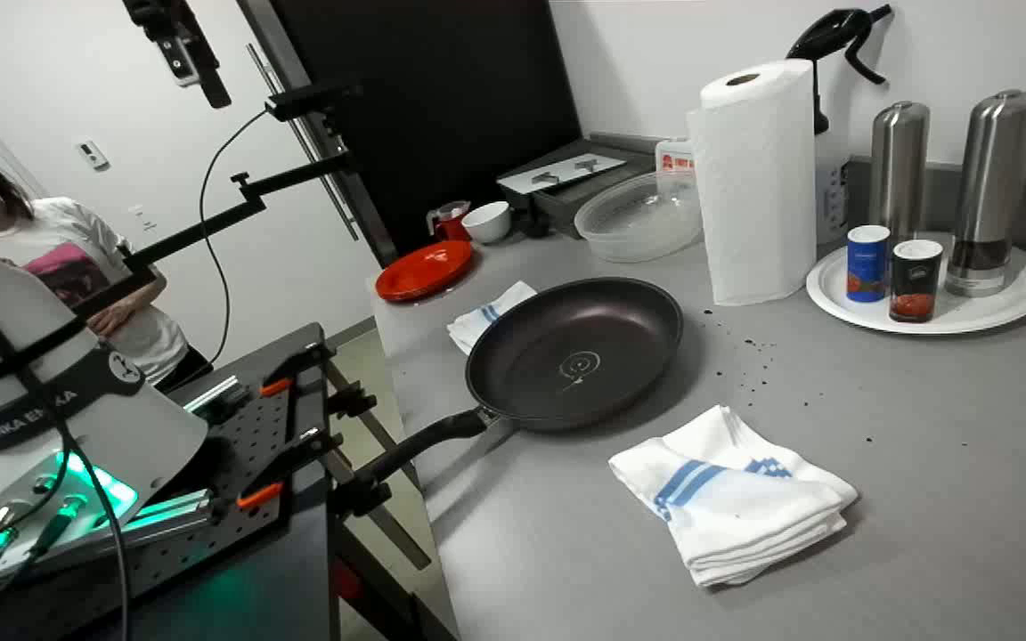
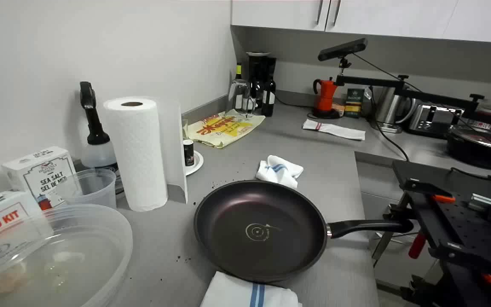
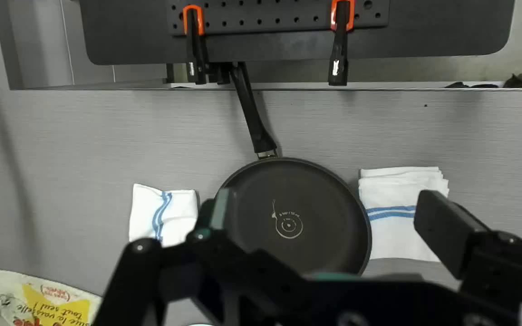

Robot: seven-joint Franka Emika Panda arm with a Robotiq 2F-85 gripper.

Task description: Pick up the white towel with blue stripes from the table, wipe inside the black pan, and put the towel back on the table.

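The black pan [image 1: 580, 352] sits on the grey counter, its handle pointing toward the robot base; it shows in both exterior views [image 2: 260, 230] and in the wrist view [image 3: 288, 217]. Two white towels with blue stripes lie on either side of it. One loosely folded towel [image 1: 736, 499] also shows beyond the pan [image 2: 279, 170] and at the wrist view's left [image 3: 163, 215]. A flatter folded towel [image 3: 397, 240] lies on the pan's opposite side [image 1: 488, 316], cut off at the bottom of an exterior view [image 2: 249, 294]. My gripper [image 3: 329, 219] is open, empty, above the pan.
A paper towel roll [image 1: 753, 187] stands near the wall, with a clear plastic tub [image 2: 53, 256] close by. A white plate [image 1: 932, 307] holds shakers and tall steel mills. Dark crumbs lie beside the pan. The pan's handle [image 3: 252, 111] overhangs the counter edge.
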